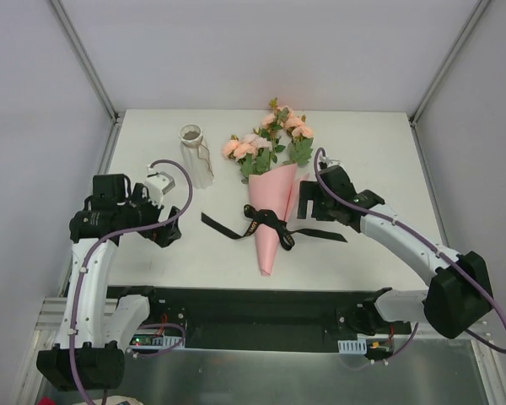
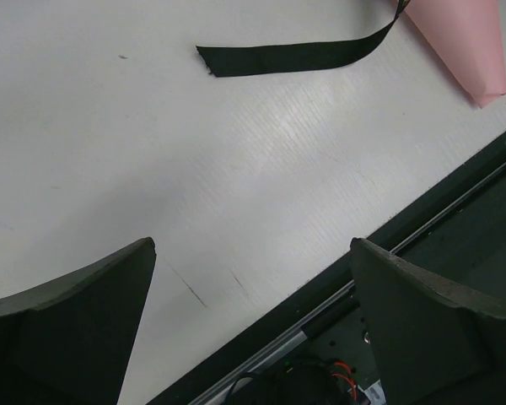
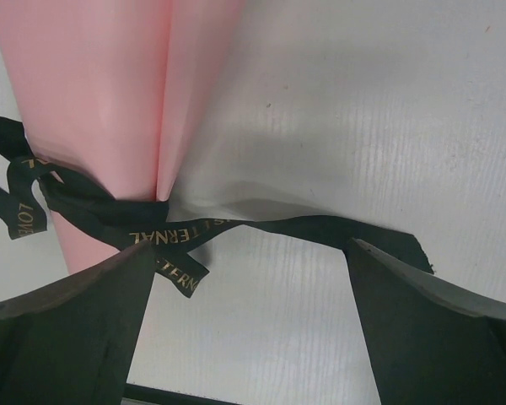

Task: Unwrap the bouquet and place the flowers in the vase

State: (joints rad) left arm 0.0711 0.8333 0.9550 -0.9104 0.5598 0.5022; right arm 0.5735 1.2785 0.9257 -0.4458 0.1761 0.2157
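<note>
Pink paper-cone rose bouquet, tip nearward, lies just left of the spread right pincer; spread left pincer sits farther off.

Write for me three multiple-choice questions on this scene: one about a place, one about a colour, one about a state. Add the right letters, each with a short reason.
1. Seen from above, where does the vase stand relative to the bouquet?
A) toward the right arm
B) toward the left arm
C) on top of it

2. What colour is the ribbon around the bouquet?
A) white
B) red
C) black

3. In what state is the bouquet?
A) wrapped and tied
B) paper removed
C) standing in the vase

Answers:
1 B: the vase stands apart from the bouquet, on the left arm's side.
2 C: both wrist views show a black ribbon.
3 A: the pink paper cone is closed and the ribbon is knotted around it.
</note>
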